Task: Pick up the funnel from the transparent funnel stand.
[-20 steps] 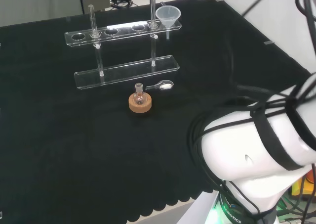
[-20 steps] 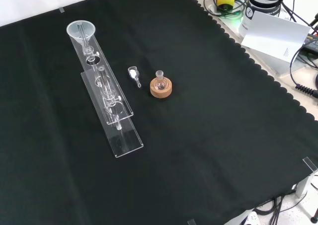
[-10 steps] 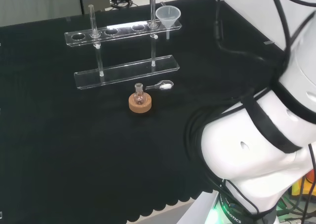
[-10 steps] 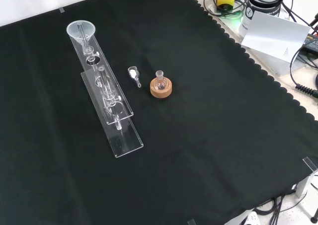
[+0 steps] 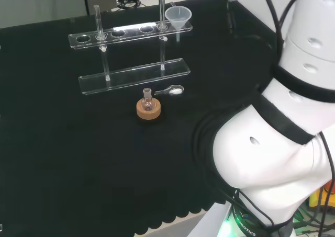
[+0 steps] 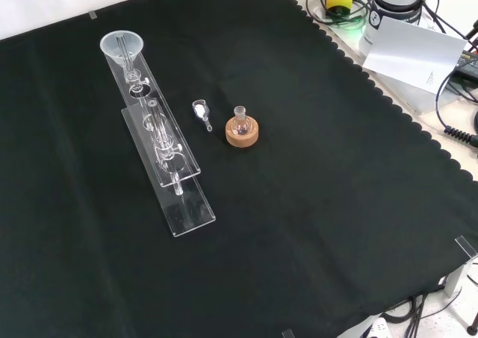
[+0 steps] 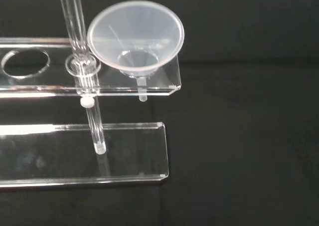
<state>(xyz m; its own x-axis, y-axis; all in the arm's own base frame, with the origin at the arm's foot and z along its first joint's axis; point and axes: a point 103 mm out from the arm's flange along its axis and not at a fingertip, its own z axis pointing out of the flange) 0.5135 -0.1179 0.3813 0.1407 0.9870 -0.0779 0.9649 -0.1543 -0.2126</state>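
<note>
A clear plastic funnel (image 5: pixel 178 16) sits in the end hole of the transparent stand's upper shelf (image 5: pixel 125 32), at the shelf's right end in the head view. In the front view the funnel (image 6: pixel 122 45) is at the stand's far end, above the base plate (image 6: pixel 183 204). The wrist view looks down on the funnel (image 7: pixel 135 36) from close by. Its spout pokes through the shelf (image 7: pixel 40 84) beside an upright rod (image 7: pixel 79 51). Nothing touches the funnel.
A small flask on a cork ring (image 5: pixel 148 107) (image 6: pixel 242 133) stands in front of the stand. A small clear scoop with white powder (image 5: pixel 175 90) (image 6: pixel 199 110) lies beside it. The arm's white links (image 5: pixel 282 143) rise at the head view's right.
In the head view the arm's upper links have swung up and across the right side. The funnel, stand, flask and scoop have not moved.
</note>
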